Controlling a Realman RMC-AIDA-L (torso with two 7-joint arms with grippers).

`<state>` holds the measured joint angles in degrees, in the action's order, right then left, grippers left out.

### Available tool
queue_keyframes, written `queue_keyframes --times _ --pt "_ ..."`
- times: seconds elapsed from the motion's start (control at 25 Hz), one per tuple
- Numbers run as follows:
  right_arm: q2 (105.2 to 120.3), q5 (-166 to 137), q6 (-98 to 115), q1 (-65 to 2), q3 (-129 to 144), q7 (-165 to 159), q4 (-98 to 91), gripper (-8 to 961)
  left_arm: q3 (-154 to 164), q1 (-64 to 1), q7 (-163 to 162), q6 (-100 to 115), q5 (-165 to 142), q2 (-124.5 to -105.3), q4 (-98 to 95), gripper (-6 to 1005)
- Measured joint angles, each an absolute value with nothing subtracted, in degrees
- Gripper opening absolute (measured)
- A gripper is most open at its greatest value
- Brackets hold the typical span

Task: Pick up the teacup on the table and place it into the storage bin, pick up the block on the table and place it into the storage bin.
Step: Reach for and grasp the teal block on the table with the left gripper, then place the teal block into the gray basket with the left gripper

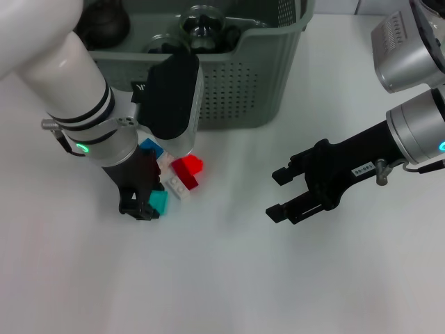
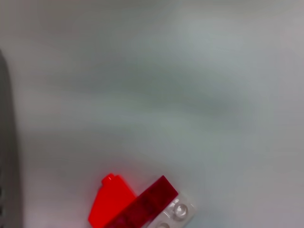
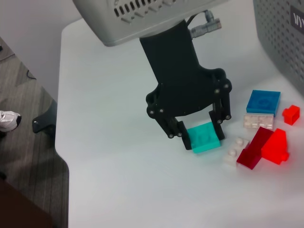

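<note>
A teal block (image 1: 160,202) (image 3: 205,137) rests on the white table. My left gripper (image 1: 146,205) (image 3: 202,133) points down over it, with one finger against each side, closing on it. More blocks lie beside it: red (image 1: 188,167) (image 3: 275,146) (image 2: 110,202), white (image 1: 177,186) and blue (image 1: 151,147) (image 3: 263,101). The storage bin (image 1: 257,76) (image 3: 280,38) stands just behind. A clear glass piece (image 1: 201,21) and a dark round pot (image 1: 104,24) lie inside it; I cannot tell whether either is the teacup. My right gripper (image 1: 276,194) hovers open to the right.
A dark red block (image 3: 254,148) and a small red one (image 3: 290,114) belong to the same cluster. The table's edge (image 3: 61,142) runs beyond the left gripper, with floor below. Bare table lies between the two grippers.
</note>
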<state>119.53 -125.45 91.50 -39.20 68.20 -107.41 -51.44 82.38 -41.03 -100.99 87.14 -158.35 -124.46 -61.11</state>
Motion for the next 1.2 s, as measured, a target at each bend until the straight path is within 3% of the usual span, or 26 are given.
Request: queue_keyframes --times 0.32,0.72,0.92,1.04,1.2 --pt "119.52 -125.3 91.6 -39.1 68.1 -107.5 -51.5 795 80.2 -40.4 -102.8 89.8 -156.8 -124.44 -64.2 397" --pt "117.59 -125.2 96.8 -38.5 62.2 -107.4 -51.8 795 44.3 -35.3 -103.3 107.5 -129.3 -124.03 -78.1 396" --pt "116.89 -125.2 99.4 -38.8 58.0 -107.5 -51.5 795 38.0 -37.1 -110.9 100.7 -122.7 -123.79 -81.2 395" --pt "116.99 -125.3 99.9 -39.1 57.3 -108.2 -51.4 795 40.7 -39.2 -115.8 92.2 -125.5 -123.04 -80.6 396" --pt "117.31 -125.3 99.6 -39.1 57.2 -108.5 -51.4 795 46.2 -43.1 -124.0 81.5 -134.0 -120.35 -75.1 396"
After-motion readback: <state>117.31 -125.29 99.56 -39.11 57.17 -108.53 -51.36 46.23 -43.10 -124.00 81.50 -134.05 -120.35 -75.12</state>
